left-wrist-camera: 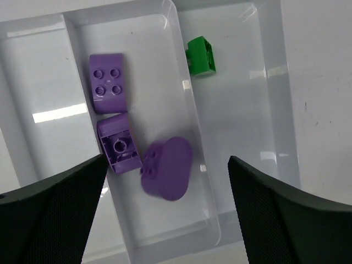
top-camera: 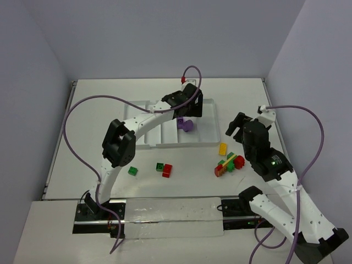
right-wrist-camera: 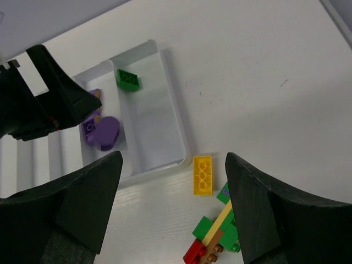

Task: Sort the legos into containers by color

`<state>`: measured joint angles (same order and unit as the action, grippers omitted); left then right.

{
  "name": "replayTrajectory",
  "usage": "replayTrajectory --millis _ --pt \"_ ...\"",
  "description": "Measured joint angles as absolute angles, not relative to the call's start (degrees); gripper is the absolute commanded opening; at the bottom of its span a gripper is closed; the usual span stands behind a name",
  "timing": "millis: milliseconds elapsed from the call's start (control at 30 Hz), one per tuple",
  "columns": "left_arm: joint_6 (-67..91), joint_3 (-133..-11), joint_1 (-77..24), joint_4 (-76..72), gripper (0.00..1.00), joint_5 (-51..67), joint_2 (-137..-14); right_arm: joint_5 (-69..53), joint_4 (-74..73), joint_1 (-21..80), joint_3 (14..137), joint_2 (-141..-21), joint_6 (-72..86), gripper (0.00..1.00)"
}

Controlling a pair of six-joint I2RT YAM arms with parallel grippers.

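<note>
Legos were partly sorted at this check. Left end effector (left-wrist-camera: pixel 168 162) hung released above the tray (top-camera: pixel 165 135), fingers wide apart and grasping nothing. Directly beneath it a rounded purple brick (left-wrist-camera: pixel 166 168) showed blurred over the compartment next to the end one; whether it had settled could not be told. Two purple bricks (left-wrist-camera: pixel 108 82) lay in that same compartment, one studs up and one on its back. A green brick (left-wrist-camera: pixel 201 55) sat alone in the end compartment beside it.

Right end effector (right-wrist-camera: pixel 173 181) was also released and empty, hovering over the desk (top-camera: pixel 247 99) just off the tray's corner. A yellow brick (right-wrist-camera: pixel 202 175) and a stuck cluster (top-camera: pixel 230 165) of green, red and yellow pieces lay near it.

Risks noted: the blurred purple brick lay close to the low ridge, so a bounce could tip it in with the green. The cluster, if lifted whole, would put mixed colours in one compartment. A careless descent by the right arm could nudge the tray
</note>
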<state>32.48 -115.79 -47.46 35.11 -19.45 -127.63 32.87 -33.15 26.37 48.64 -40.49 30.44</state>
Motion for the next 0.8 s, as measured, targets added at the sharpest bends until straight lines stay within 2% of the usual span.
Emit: replayTrajectory --millis 233,433,633,800 --pt "32.62 -111.33 -47.46 33.80 0.99 -19.90 -124.96 27.39 -31.17 26.37 46.59 -43.56 30.56 0.83" --pt "33.99 -95.02 -47.13 33.96 0.99 -23.17 -109.37 19.62 -27.96 28.16 43.66 -45.31 31.18 0.83" --pt "39.09 -78.17 -42.29 34.11 0.99 -25.01 -86.85 17.04 -23.28 46.46 41.62 -52.94 33.58 0.87" --pt "43.81 -71.93 -36.31 36.83 0.99 -28.38 -76.19 14.57 -22.81 58.68 45.68 -71.04 33.37 0.91"
